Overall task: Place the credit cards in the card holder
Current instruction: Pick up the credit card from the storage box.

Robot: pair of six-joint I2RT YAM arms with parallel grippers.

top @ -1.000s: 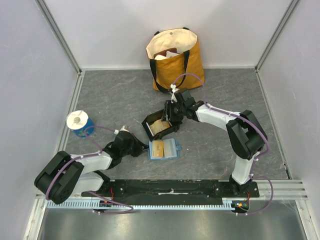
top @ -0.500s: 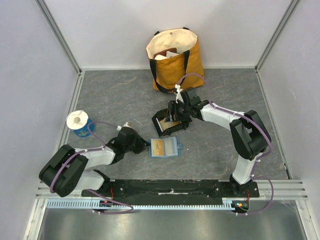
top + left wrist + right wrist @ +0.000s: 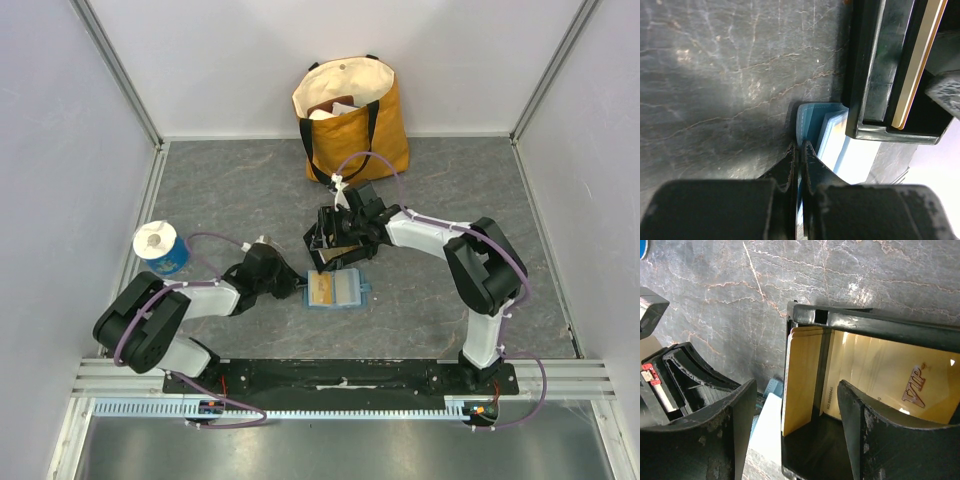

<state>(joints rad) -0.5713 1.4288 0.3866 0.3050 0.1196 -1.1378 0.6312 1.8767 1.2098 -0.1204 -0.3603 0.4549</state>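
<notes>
The blue card holder (image 3: 343, 290) lies open on the table with a gold card (image 3: 321, 289) on its left half. My left gripper (image 3: 299, 287) is shut on the holder's left edge, which shows as blue plastic (image 3: 810, 122) in the left wrist view, where the gripper (image 3: 800, 150) pinches it. My right gripper (image 3: 335, 243) is open over a black tray (image 3: 345, 262) just behind the holder. In the right wrist view the gripper (image 3: 795, 390) straddles the tray's left wall (image 3: 786, 440) and an upright gold card (image 3: 802, 375). A second card marked VIP (image 3: 890, 380) leans inside.
A yellow and cream tote bag (image 3: 350, 115) stands at the back wall. A blue roll (image 3: 160, 247) sits at the left. The black tray (image 3: 880, 75) rests tight against the holder's far edge. Grey walls enclose the table on three sides.
My left gripper has slid right and slightly back with the card holder. My right gripper and the black tray shifted right, then back left, and now sit right behind the holder.
</notes>
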